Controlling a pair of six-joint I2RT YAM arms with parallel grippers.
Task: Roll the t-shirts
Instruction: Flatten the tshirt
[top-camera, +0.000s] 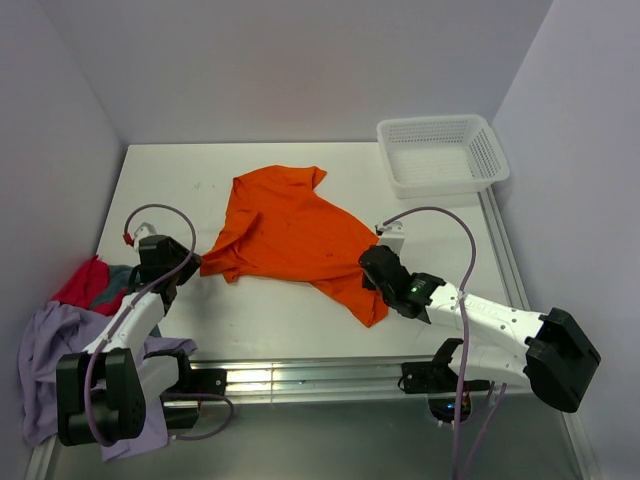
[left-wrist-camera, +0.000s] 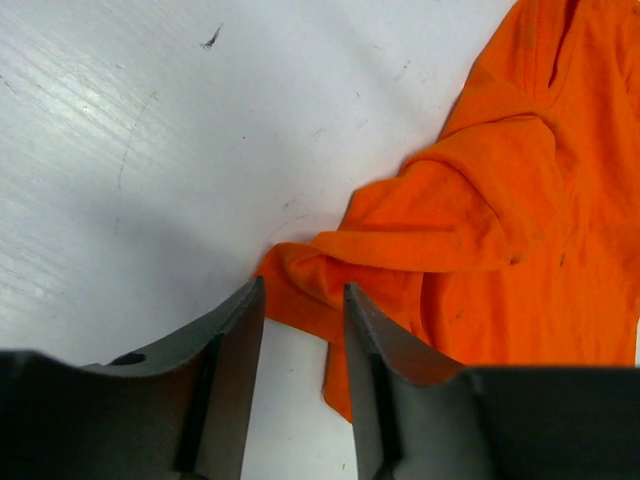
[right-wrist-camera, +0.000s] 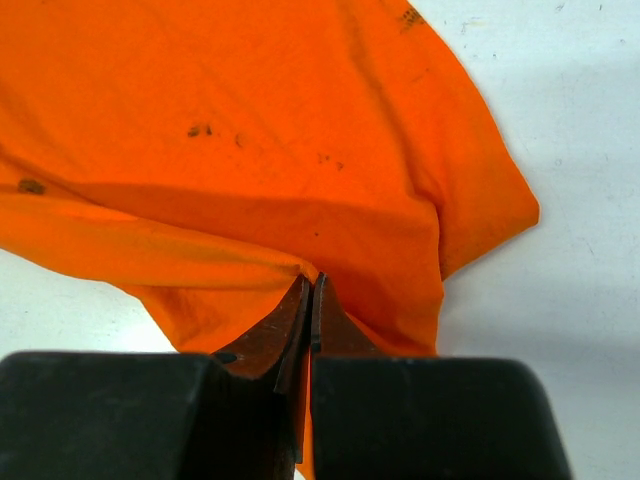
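Bright, even light falls from overhead; the white table (top-camera: 280, 320) looks nearly washed out, with a glare streak on the metal rail (top-camera: 270, 378) at its near edge. Shadows are soft. In the left wrist view a broad grey shadow lies on the table ahead of the left gripper (left-wrist-camera: 303, 288), whose near fingers (left-wrist-camera: 230, 350) are slightly blurred. The orange t-shirt (right-wrist-camera: 250, 120) is vividly saturated, darker under its folds.

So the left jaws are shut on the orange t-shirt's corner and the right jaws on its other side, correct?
No: the left wrist view shows the left jaws open, a corner of the orange t-shirt at their tips. The right jaws are indeed shut on it.
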